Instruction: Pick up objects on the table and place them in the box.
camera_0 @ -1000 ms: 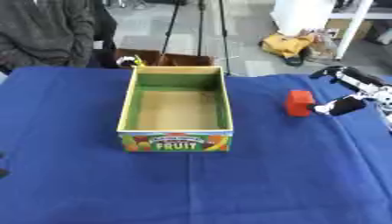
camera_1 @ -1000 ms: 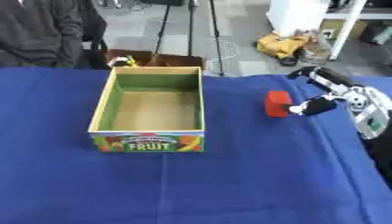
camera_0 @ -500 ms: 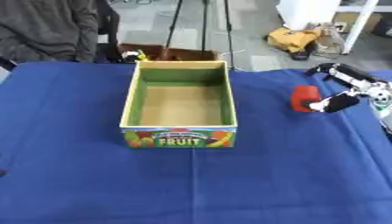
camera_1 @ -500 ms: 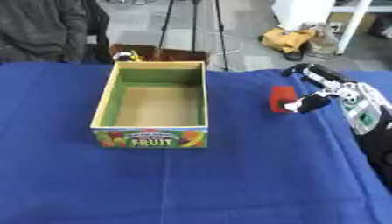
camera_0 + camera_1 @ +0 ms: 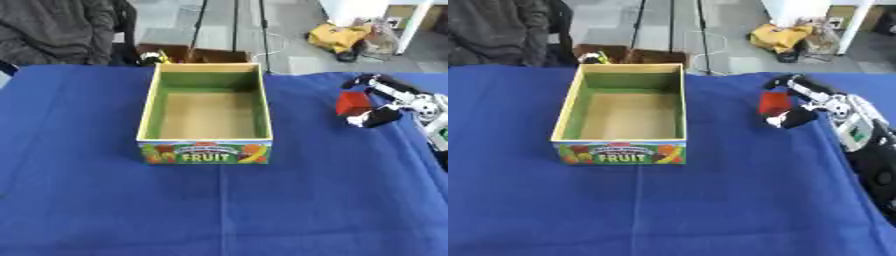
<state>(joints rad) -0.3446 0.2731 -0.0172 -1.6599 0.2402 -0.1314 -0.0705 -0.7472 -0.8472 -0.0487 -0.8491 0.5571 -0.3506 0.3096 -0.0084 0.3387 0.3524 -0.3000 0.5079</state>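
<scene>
Rightward, right hand [image 5: 811, 102] fingers open around red block [image 5: 775, 103], well apart from fruit box [image 5: 623, 150].

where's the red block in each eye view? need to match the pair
Left eye view: red block at the right, between the fingers and thumb of the right hand, right of the fruit box.
Right eye view: same block sits nearer the centre, again beside the hand and right of the box.
Shared landmark: the box's front panel with the FRUIT label, on the blue tablecloth.
</scene>
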